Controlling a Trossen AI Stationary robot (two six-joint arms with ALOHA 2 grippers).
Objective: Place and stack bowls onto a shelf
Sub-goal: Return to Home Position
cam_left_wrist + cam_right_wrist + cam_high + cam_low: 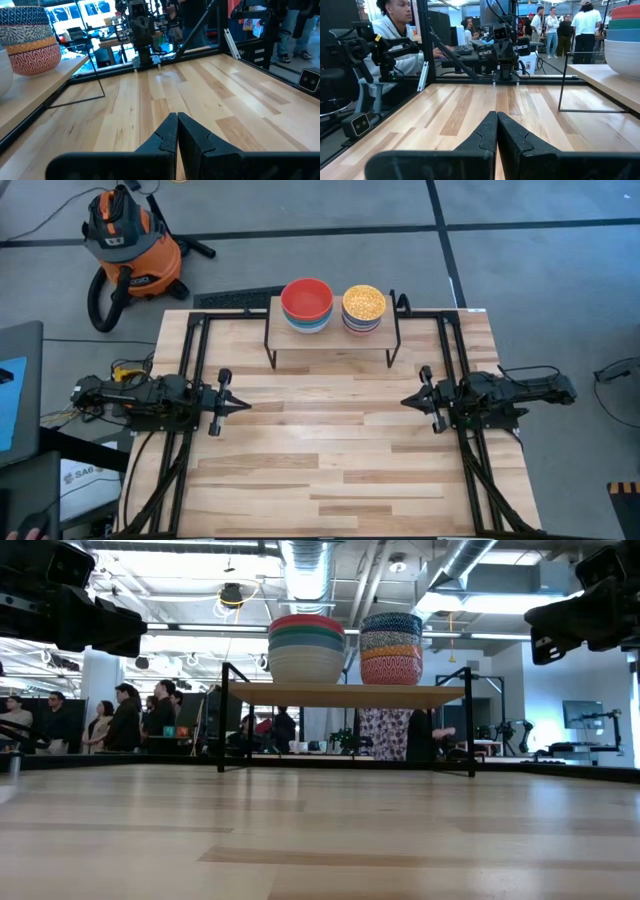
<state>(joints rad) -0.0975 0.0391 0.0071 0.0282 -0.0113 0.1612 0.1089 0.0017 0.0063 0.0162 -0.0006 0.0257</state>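
The bowls (306, 304) sit stacked on the shelf (335, 338), well clear of the left gripper (238, 406) and right gripper (410, 400), both pinched shut, empty. Nothing left to do, I reckon.

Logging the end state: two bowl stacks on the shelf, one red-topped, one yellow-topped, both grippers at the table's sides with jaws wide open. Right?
Not quite: both sets of jaws are shut, not open. The left wrist view shows the left gripper closed, and the right wrist view shows the same for the right gripper. The rest holds: the red-topped stack and the yellow-topped stack stand on the shelf.
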